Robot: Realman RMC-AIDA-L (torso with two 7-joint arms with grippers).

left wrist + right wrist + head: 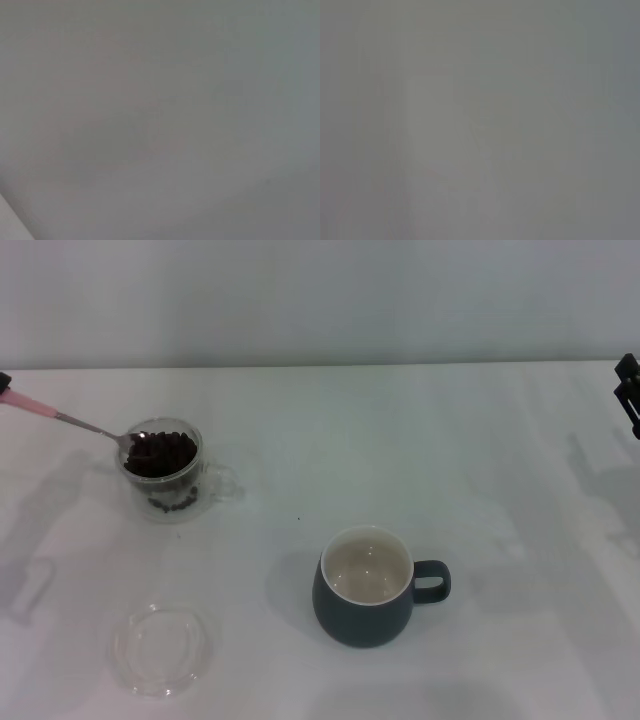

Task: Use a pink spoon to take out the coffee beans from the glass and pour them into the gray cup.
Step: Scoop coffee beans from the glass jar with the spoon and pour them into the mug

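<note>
- Pink spoon held by your left hand at the far left; bowl dips into the glass.
- Gray cup lies right and nearer; carry that way.
- Right hand: parked far right, grip unreadable.

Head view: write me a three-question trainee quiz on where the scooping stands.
1. True or false: the gray cup already holds coffee beans.
2. The pink spoon has its bowl at: A) the glass B) the gray cup C) the clear dish
3. At which edge of the head view does the right hand show?

Key: 1 false, its inside is bare. 2 A. 3 The right edge, away from the vessels.
</note>
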